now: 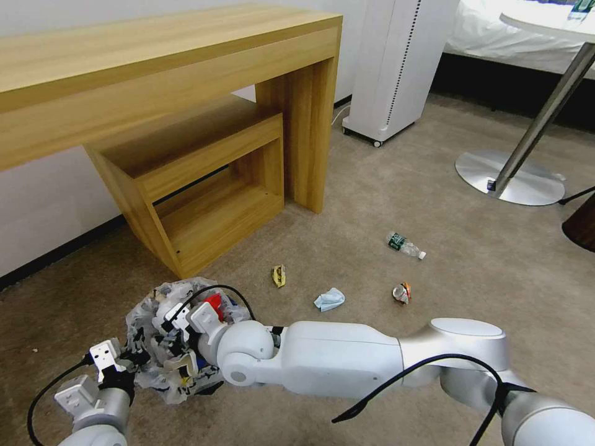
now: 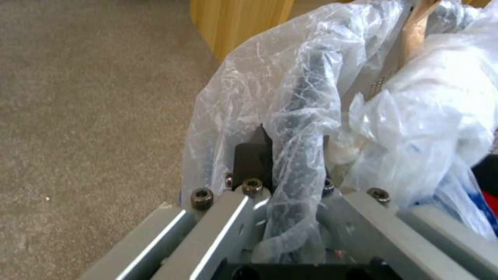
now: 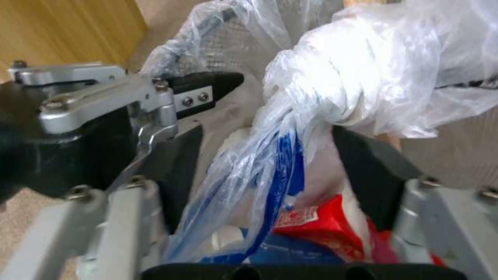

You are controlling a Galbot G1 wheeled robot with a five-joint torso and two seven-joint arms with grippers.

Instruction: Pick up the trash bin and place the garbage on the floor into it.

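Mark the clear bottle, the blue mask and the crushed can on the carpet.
clear bottle (image 1: pixel 404 245), head view, mid body beside its green label.
blue mask (image 1: pixel 329 300), head view, centre of the crumpled fabric.
crushed can (image 1: pixel 401 292), head view, middle of its dented side.

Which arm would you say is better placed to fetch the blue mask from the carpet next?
Right, probably. The left gripper is clamped on the trash bin rim through its plastic liner, holding it. The right gripper is over the bin, open, and its arm lies on the side of the light-blue mask.
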